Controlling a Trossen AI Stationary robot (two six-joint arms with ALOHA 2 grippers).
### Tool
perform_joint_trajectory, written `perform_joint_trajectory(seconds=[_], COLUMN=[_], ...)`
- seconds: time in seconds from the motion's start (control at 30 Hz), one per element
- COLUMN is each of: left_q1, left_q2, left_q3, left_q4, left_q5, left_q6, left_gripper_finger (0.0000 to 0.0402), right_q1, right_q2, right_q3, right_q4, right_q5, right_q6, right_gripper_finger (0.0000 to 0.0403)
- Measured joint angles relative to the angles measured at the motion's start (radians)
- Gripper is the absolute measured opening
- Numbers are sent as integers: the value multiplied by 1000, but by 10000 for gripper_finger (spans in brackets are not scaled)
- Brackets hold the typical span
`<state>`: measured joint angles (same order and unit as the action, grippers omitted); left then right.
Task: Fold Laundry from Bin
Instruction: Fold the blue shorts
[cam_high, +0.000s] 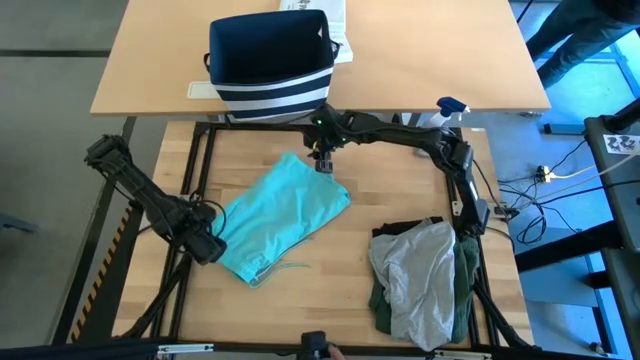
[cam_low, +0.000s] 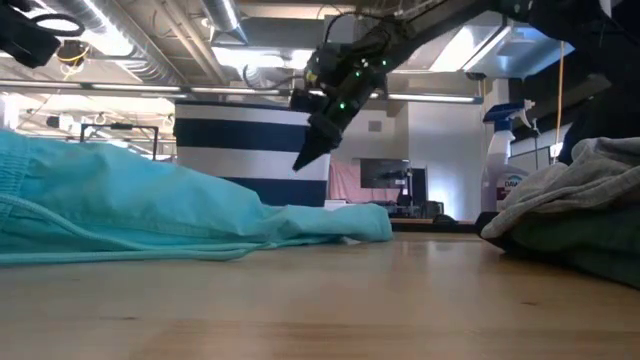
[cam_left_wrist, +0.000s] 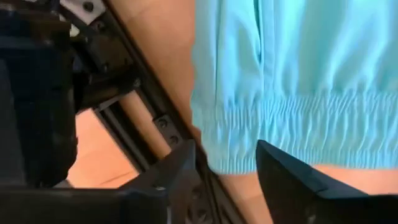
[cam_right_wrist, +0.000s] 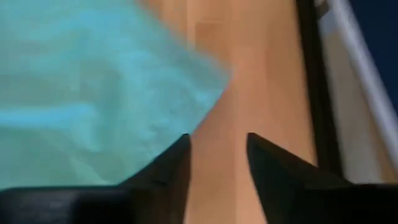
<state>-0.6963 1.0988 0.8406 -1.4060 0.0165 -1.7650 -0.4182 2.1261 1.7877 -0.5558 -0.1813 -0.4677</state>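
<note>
A teal-green garment (cam_high: 280, 215) lies spread flat on the table's middle; in the low view it rests as a low mound (cam_low: 150, 205). My left gripper (cam_high: 205, 245) stands open at the garment's left near corner, its fingers (cam_left_wrist: 225, 149) pointing down beside the elastic waistband (cam_left_wrist: 292, 134). My right gripper (cam_high: 322, 160) hangs open above the garment's far corner (cam_right_wrist: 205, 87), clear of the cloth in the low view (cam_low: 308, 150). A heap of light grey and dark green laundry (cam_high: 425, 280) sits at the near right. The striped navy bin (cam_high: 270, 62) stands on the far table.
A white printed box (cam_high: 338, 25) lies behind the bin, and a spray bottle (cam_high: 450, 105) stands at the far right. Black frame rails (cam_high: 200, 160) border the table. A person (cam_high: 580, 40) stands beyond the far right corner. Bare wood (cam_high: 330, 290) lies between the garment and the heap.
</note>
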Motion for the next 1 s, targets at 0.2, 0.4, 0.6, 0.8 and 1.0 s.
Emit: perform_joint_trajectory(seconds=[0.2, 0.4, 0.6, 0.8, 1.0], left_q1=[1, -21, -69, -144, -215], left_q2=[-20, -7, 61, 236, 416], left_q3=[30, 166, 245, 245, 245], left_q4=[-2, -137, -107, -26, 78], left_q5=[37, -25, -148, -255, -422], left_q6=[85, 272, 676, 997, 1056], left_gripper_finger=[205, 200, 189, 187, 190], right_q1=[-6, 12, 39, 67, 128], right_q2=[-2, -4, -4, -7, -8], right_q3=[133, 292, 380, 376, 369], right_q4=[-122, -236, -376, -532, -585], right_q5=[64, 68, 54, 53, 63], right_q6=[-9, -18, 1, 100, 157], right_gripper_finger=[237, 246, 225, 216, 215])
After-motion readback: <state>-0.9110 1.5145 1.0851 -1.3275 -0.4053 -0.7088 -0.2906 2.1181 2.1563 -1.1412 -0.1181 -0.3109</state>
